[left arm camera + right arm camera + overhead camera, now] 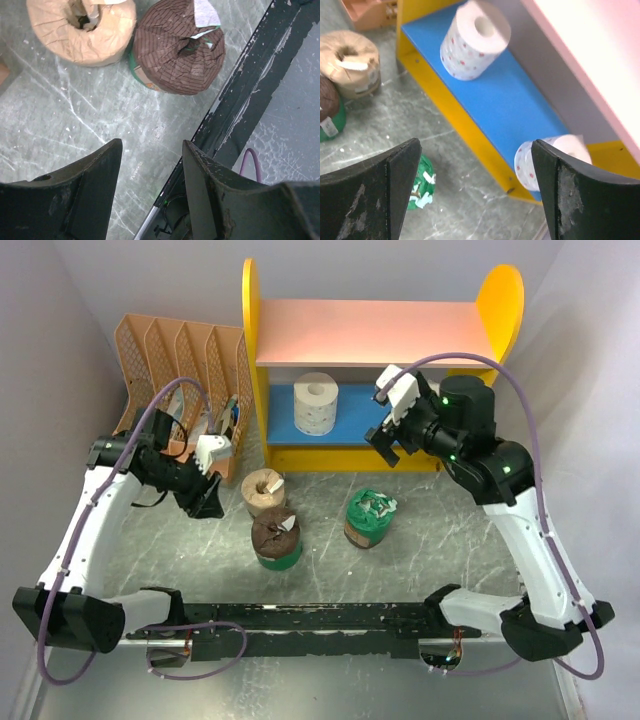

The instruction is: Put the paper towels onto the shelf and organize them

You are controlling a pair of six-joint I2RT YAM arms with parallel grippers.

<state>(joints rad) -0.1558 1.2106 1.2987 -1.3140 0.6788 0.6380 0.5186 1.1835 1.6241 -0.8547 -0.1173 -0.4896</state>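
- Right pincer (475, 150): spread (nothing held), before the shelf (252, 350) at the worktop's (450, 540) far edge.
- Left pincer (152, 150): spread, empty, near the tan roll (55, 35).

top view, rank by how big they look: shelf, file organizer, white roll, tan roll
1. shelf
2. file organizer
3. white roll and tan roll: these look nearly alike, too close to rank.

Crinkled paper roll (175, 50) (green plastic-wrapped), scuffed glossy tabletop (75, 115).
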